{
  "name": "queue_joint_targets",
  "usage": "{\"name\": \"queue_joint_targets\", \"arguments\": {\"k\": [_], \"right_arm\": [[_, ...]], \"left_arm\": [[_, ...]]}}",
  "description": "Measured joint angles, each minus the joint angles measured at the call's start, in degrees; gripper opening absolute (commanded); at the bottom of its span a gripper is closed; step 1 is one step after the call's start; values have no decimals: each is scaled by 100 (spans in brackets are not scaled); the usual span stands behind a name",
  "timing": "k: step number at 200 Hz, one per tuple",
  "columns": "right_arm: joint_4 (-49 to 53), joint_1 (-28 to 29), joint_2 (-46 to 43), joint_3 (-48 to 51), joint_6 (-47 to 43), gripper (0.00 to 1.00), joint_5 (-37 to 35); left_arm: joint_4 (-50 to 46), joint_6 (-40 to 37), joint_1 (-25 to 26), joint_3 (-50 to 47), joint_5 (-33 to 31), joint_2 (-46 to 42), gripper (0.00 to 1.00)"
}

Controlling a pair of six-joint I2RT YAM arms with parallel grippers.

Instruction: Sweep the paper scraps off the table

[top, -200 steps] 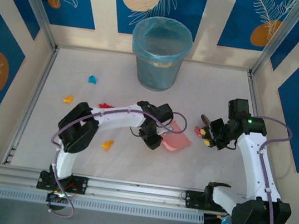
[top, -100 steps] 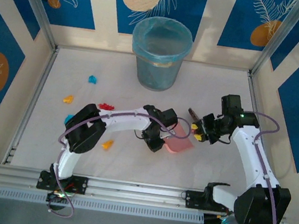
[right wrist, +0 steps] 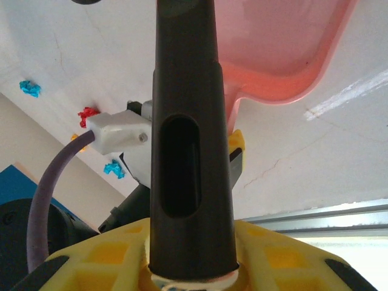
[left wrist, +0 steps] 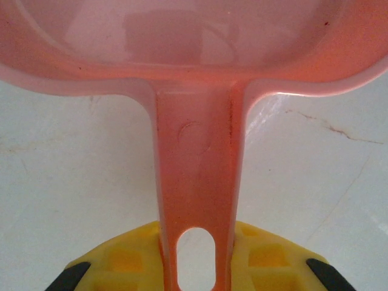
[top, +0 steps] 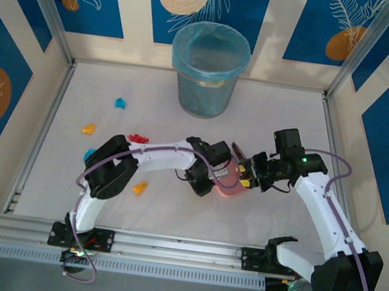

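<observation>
At mid-frame the left fingers [left wrist: 130,259] pinch the pink dustpan [left wrist: 197,151] by its handle. Just to the right, the right fingers [right wrist: 100,262] clamp a dark brush handle [right wrist: 191,151]. On the white tabletop [top: 286,122], the paper scraps [top: 140,187] lie scattered at the left: orange, blue and red. A lined bin [top: 208,71] stands at top centre.

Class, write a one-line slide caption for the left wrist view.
Left gripper shut on the handle of a pink dustpan over the white table.

Left arm [top: 155,151], right arm [top: 321,205] bent inward, fingers [left wrist: 118,264] clamped.
</observation>
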State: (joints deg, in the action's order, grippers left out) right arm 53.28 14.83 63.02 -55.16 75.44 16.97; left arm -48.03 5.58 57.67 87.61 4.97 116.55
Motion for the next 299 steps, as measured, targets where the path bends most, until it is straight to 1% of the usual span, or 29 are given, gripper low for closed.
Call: {"name": "queue_joint_targets", "arguments": {"k": [31,66,110,194,262,299], "right_arm": [[-275,170,-243,221,463,0,-2],[-538,210,-612,485,973,0,2],[-612,210,-785,546,1300,0,74],[-546,203,-841,533,1294,0,129],[98,-28,-804,57,905,0,129],[323,-125,-800,-33,741,0,131]], "left_arm": [[111,2,0,-46,-33,-7,0],[280,2,0,-122,-81,-24,0],[549,7,0,-323,-125,-96,0],[885,28,0,-546,-214,-188,0],[1143,52,0,-734,-396,-289,0],[1233,92,0,-817,-474,-334,0]]}}
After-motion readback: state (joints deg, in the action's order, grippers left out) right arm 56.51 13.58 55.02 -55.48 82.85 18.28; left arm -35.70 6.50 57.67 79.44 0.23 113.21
